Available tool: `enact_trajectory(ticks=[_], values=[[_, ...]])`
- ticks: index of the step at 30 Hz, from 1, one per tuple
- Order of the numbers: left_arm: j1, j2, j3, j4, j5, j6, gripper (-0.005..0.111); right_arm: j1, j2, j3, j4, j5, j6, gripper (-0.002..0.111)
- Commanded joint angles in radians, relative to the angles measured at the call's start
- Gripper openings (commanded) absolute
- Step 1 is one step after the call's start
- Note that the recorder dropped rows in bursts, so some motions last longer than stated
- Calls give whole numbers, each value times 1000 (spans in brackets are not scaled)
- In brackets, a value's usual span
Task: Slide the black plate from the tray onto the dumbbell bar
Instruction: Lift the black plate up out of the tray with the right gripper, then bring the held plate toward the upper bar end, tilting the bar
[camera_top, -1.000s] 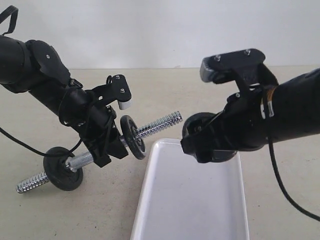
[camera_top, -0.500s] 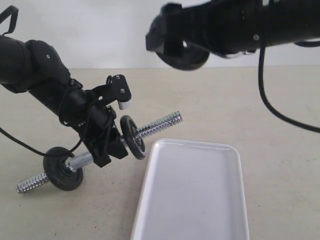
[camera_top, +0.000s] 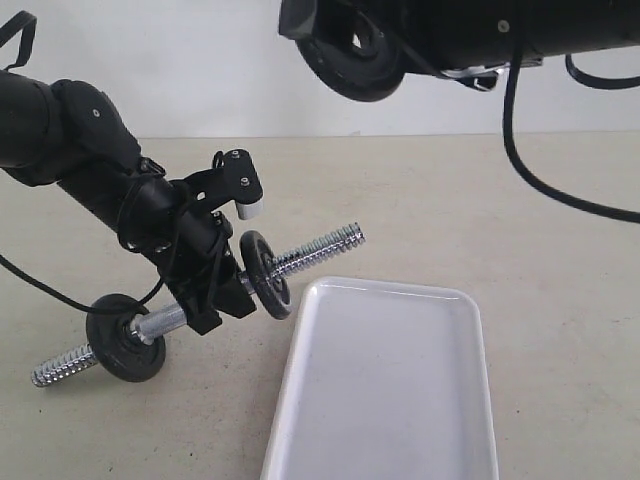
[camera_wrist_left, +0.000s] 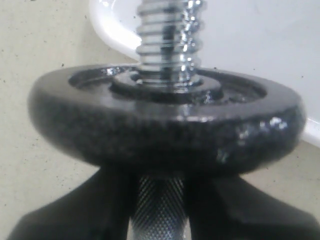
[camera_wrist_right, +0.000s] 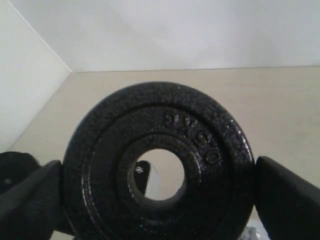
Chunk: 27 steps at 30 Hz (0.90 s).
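My right gripper (camera_top: 350, 45) is shut on the black plate (camera_top: 362, 78) and holds it high in the air, above and behind the tray (camera_top: 385, 400). In the right wrist view the black plate (camera_wrist_right: 165, 107) stands on edge between the fingers (camera_wrist_right: 287, 200), its hole facing the camera. My left gripper (camera_top: 205, 305) is shut on the knurled middle of the dumbbell bar (camera_top: 320, 248). The bar is tilted, its free threaded end pointing up toward the tray. Close up, the threaded bar (camera_wrist_left: 167, 35) rises out of a mounted disc (camera_wrist_left: 165, 125).
Two black discs sit on the bar: one by the low end (camera_top: 125, 340), one just past my left gripper (camera_top: 265, 275). The white tray holds nothing. A beige tabletop (camera_top: 560, 300) and a white wall lie behind.
My right arm has lifted the black plate from just above the tray's far end up to the top of the view and a little leftward. The left arm and bar have not moved.
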Motion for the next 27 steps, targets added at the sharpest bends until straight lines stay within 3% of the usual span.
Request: enact_trajectory(ticks=[1, 4, 7, 12, 17, 27], values=[[-5, -51, -19, -58, 7, -15, 4, -109, 30, -18, 46, 45, -36, 0], [-5, -51, -19, -58, 7, -15, 4, -183, 48, -18, 225, 101, -234, 0], [-5, -51, -19, -58, 7, -15, 4, -274, 57, -18, 526, 169, -529, 0], [-5, -51, -19, -58, 7, -15, 4, -447, 104, -18, 1002, 508, -959, 0], [-5, -51, -19, -58, 7, -15, 4, -519, 159, -18, 1007, 638, -1012, 0], [-5, -51, -19, -60, 11, -15, 4, -521, 326, -18, 1072, 843, -1170, 0]])
